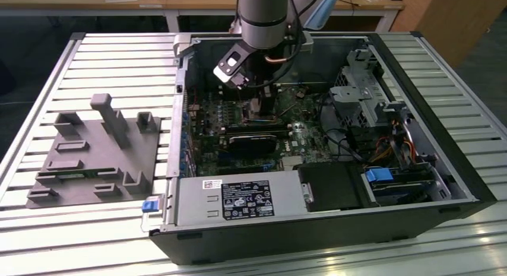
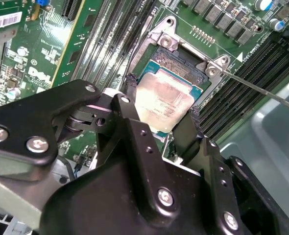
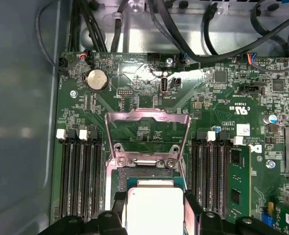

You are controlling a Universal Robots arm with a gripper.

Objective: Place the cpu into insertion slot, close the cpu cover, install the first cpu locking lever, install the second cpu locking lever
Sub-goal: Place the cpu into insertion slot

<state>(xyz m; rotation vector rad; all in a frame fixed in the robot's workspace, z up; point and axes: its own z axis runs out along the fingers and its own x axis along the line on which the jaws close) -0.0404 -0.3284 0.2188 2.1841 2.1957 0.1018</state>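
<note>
My claw is clamped on the cpu, one finger on each of two opposite edges. In both wrist views the chip hangs partly over the insertion slot, with a strip of the slot's contact field bare beyond the chip's leading edge. I cannot tell whether it touches the slot yet. The cpu cover stands swung open beyond the slot, and a locking lever juts out free beside it. In the exterior view the arm reaches down into the open computer case, which sits on the slatted worktop.

My worry is misalignment. I judge the chip off-centre, so lowering or releasing from here could drop a corner onto the contacts and bend them. The fingers also sit close to the slot's frame and the memory slots, and a snag there could tilt the chip. The raised cover could catch on it too.
</note>
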